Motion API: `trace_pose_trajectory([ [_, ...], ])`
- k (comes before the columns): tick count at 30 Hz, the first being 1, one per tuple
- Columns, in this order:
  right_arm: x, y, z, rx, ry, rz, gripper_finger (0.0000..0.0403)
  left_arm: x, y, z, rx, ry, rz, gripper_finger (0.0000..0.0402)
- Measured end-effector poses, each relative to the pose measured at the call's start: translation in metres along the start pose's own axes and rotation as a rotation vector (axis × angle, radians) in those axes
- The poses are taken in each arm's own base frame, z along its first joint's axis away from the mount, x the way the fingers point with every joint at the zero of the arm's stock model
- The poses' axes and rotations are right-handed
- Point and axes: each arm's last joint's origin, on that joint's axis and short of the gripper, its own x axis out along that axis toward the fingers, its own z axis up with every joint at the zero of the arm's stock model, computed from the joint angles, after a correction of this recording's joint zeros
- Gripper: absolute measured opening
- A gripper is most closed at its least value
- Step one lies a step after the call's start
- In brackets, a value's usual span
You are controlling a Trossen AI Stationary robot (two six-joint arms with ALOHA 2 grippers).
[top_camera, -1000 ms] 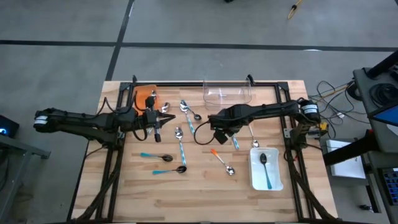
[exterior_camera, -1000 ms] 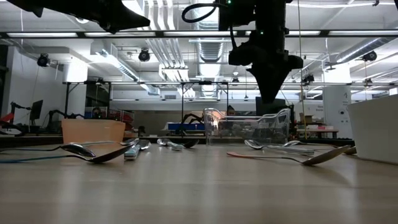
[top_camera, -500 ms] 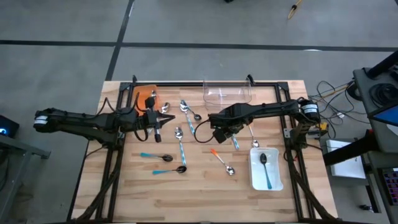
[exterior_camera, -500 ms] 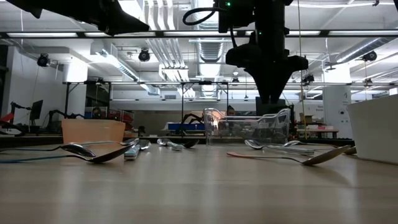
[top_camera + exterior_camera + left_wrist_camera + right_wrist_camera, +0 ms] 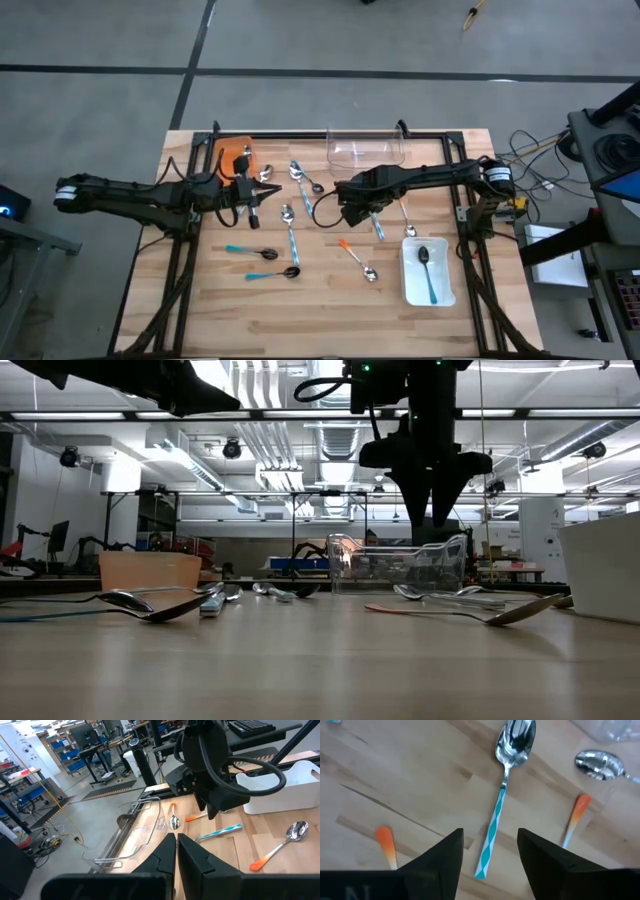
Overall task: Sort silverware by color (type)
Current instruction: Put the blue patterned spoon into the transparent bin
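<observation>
Wooden table (image 5: 330, 300), w/ right gripper (image 5: 487, 852) hovering jaws apart directly over a teal-handled spoon (image 5: 503, 795) lying flat mid-table; left gripper (image 5: 176, 851) pinched closed, empty, near orange tray (image 5: 232, 152); other spoons scattered.

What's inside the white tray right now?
The white tray holds one teal-handled spoon, bowl toward the far end of the tray. Nothing else shows inside; whether anything lies under the spoon cannot be seen.
</observation>
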Motion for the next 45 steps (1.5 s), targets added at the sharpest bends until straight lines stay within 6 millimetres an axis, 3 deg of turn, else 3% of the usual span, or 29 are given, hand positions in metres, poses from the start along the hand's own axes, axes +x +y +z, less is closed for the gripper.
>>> trace_pose_trajectory([
  [12,0.005,-0.010,0.011,0.026,0.024,-0.007,0.0252,0.000,0.000,0.000,0.002,0.002,0.002,0.0000],
  [20,0.014,-0.013,0.010,0.028,0.032,-0.025,0.0246,0.000,0.000,0.000,0.003,0.004,0.001,0.0000],
  [45,0.085,-0.020,0.005,0.035,0.051,-0.030,0.0242,0.000,0.000,0.000,0.003,0.001,0.002,0.0000],
])
